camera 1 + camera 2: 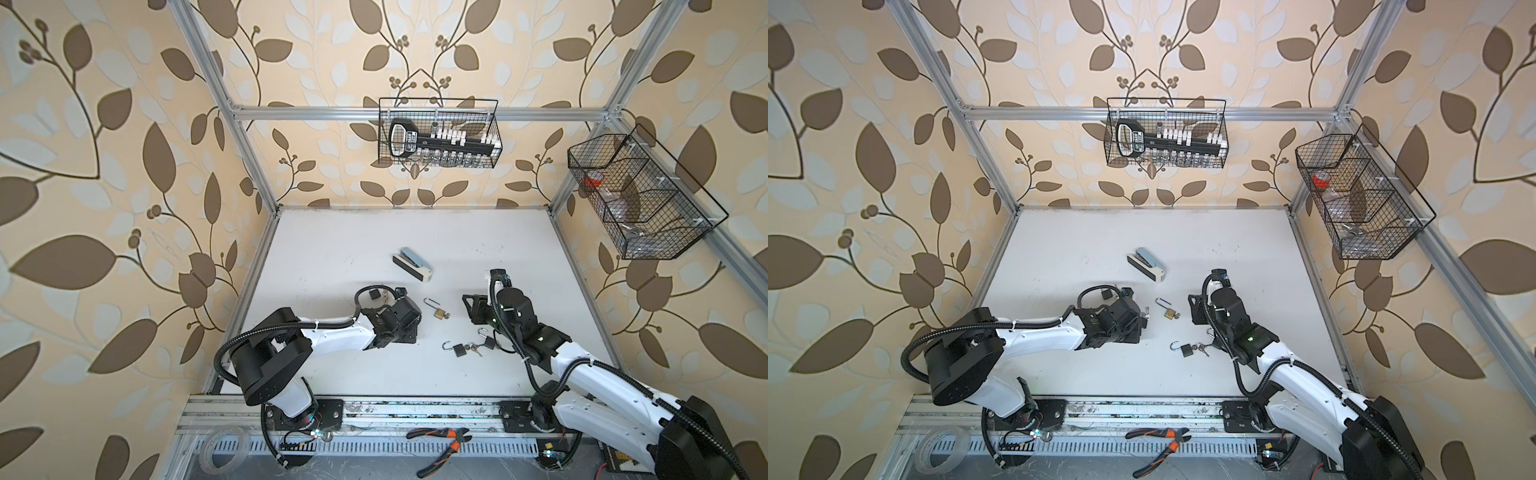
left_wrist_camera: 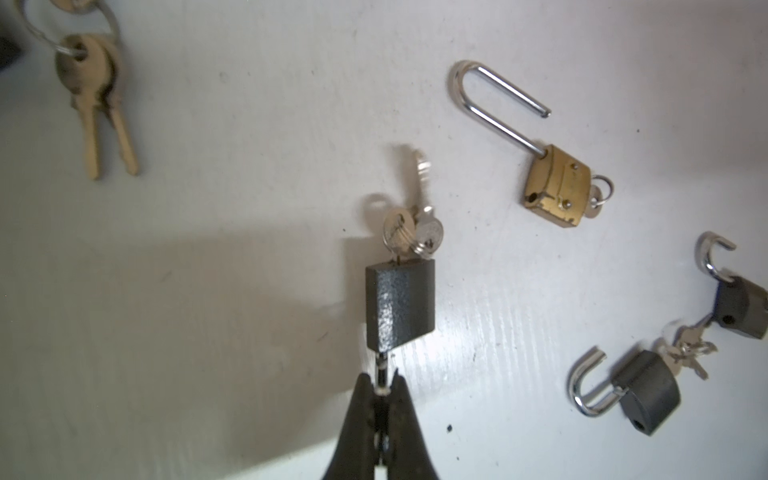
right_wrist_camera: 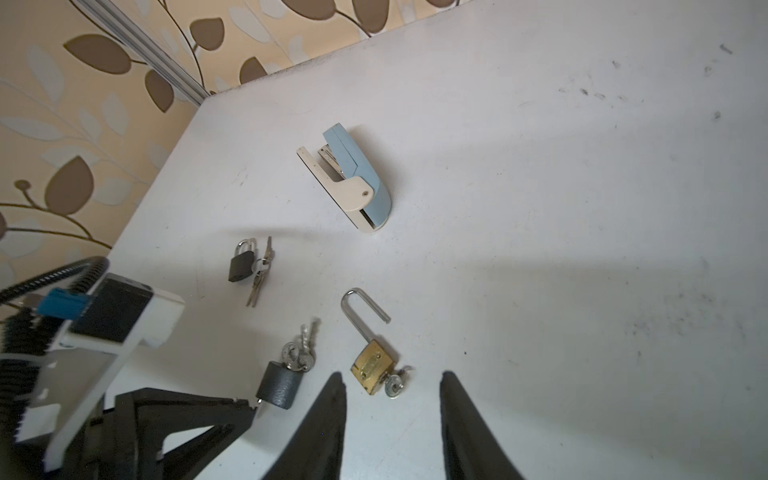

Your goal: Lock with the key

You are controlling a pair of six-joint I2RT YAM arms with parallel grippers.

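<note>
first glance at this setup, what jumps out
The left gripper is shut on the shackle of a grey padlock near the middle of the white table, a key bunch in its keyhole. Beside it lies a brass padlock with a long open shackle, the open right gripper hovering close by. A blue stapler sits farther back.

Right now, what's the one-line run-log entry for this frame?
left gripper: shut on grey padlock by shackle | right gripper: open, empty, near brass padlock | key: in grey padlock
</note>
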